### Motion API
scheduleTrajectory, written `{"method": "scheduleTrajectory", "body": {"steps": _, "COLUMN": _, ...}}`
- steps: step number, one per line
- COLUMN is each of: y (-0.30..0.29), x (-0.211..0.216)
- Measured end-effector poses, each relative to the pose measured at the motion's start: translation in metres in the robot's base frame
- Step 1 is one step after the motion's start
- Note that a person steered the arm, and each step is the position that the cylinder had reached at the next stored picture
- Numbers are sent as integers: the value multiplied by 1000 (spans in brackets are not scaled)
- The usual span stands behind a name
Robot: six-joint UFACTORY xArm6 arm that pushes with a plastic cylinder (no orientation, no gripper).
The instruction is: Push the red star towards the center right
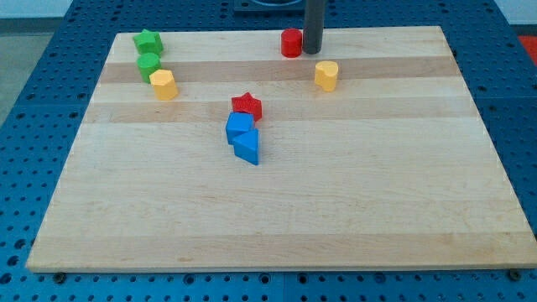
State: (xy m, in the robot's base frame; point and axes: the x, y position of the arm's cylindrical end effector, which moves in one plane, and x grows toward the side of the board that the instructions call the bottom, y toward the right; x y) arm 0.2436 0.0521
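The red star (pixel 247 105) lies a little left of the board's middle, touching the top of a blue block (pixel 239 127). A second blue block (pixel 247 148) sits just below that one. My tip (pixel 312 50) is near the view's top, right beside a red cylinder-like block (pixel 291 42), on its right. The tip is well above and to the right of the red star, apart from it.
A yellow heart-like block (pixel 326 75) lies below and right of the tip. At the top left stand a green star (pixel 148 41), a green round block (pixel 148 65) and a yellow block (pixel 164 84). The wooden board (pixel 377 210) ends in blue perforated table.
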Motion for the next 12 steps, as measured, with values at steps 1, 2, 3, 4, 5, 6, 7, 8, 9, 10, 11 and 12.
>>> {"method": "scheduleTrajectory", "body": {"steps": 1, "y": -8, "x": 0}}
{"method": "scheduleTrajectory", "body": {"steps": 2, "y": -12, "x": 0}}
{"method": "scheduleTrajectory", "body": {"steps": 3, "y": -12, "x": 0}}
{"method": "scheduleTrajectory", "body": {"steps": 4, "y": -12, "x": 10}}
{"method": "scheduleTrajectory", "body": {"steps": 5, "y": -17, "x": 42}}
{"method": "scheduleTrajectory", "body": {"steps": 6, "y": -27, "x": 49}}
{"method": "scheduleTrajectory", "body": {"steps": 7, "y": -37, "x": 49}}
{"method": "scheduleTrajectory", "body": {"steps": 8, "y": -73, "x": 53}}
{"method": "scheduleTrajectory", "body": {"steps": 9, "y": -108, "x": 84}}
{"method": "scheduleTrajectory", "body": {"steps": 10, "y": -139, "x": 111}}
{"method": "scheduleTrajectory", "body": {"steps": 11, "y": -150, "x": 129}}
{"method": "scheduleTrajectory", "body": {"steps": 12, "y": -147, "x": 144}}
